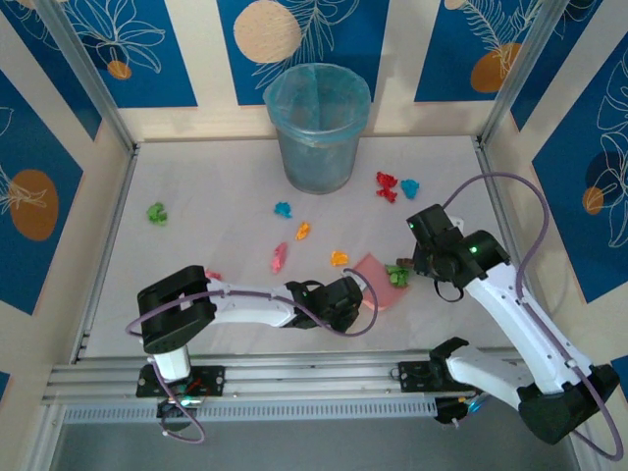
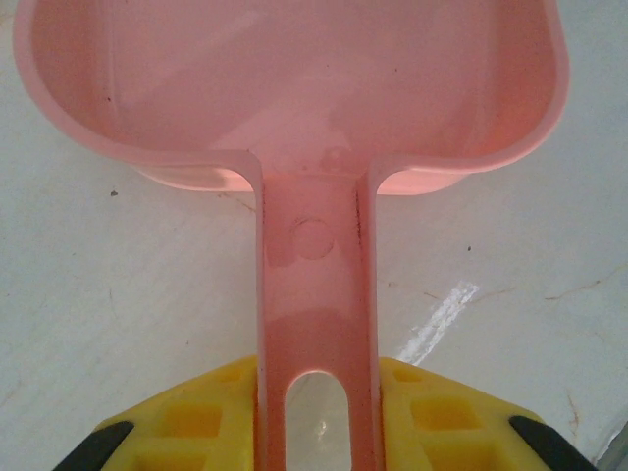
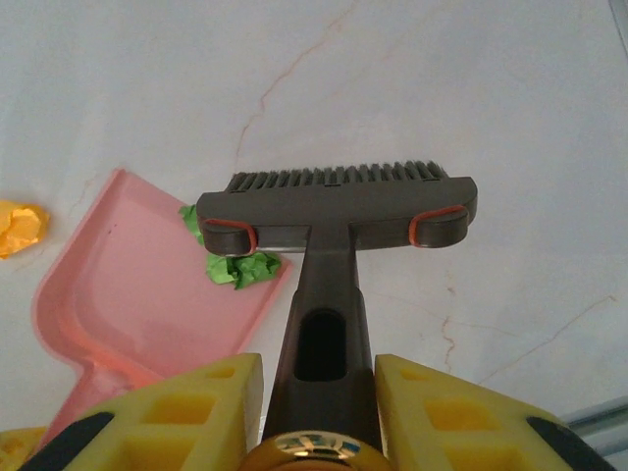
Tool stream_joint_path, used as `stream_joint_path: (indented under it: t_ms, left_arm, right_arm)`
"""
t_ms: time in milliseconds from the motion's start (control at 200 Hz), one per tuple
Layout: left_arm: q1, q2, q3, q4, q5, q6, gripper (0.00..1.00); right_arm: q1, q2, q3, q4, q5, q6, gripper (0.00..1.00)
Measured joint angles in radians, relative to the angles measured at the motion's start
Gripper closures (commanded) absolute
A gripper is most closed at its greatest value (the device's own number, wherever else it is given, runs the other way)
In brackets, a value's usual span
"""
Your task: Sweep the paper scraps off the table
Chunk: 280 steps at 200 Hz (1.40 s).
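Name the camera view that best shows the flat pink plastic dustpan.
Left wrist: the flat pink plastic dustpan appears close up, handle clamped in the left gripper, front lip cropped. Right wrist shows its pan and lip by a crumpled green paper scrap; top external shows it small, handle hidden.

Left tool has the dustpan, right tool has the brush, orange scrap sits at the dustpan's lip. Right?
One slip: a green scrap, not an orange one, sits at the dustpan lip, as the right wrist view shows. The orange scrap lies apart from it. The left tool does hold the dustpan, and the right tool the brush.
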Motion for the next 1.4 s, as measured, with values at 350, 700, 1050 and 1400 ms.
stream_joint_path:
  t_ms: [350, 700, 1050, 1400]
  left_arm:
    - [0.000, 0.000, -0.022, 0.042, -0.001, 0.007, 0.88]
    - [0.000, -0.014, -0.090, 0.156, 0.000, 0.033, 1.00]
    - [-0.001, -0.215, -0.140, 0.101, 0.000, 0.025, 1.00]
    - [-0.002, -0.489, -0.061, -0.209, -0.093, -0.005, 1.00]
  right_arm:
    - [0.172, -0.062, 0.038, -0.060, -0.055, 0.008, 1.00]
    - [0.079, -0.270, 0.048, -0.005, -0.004, 0.049, 1.00]
    - [-0.091, -0.500, -0.183, 0.266, 0.094, 0.074, 1.00]
    - [-0.213, -0.534, -0.380, 0.495, -0.002, 0.067, 1.00]
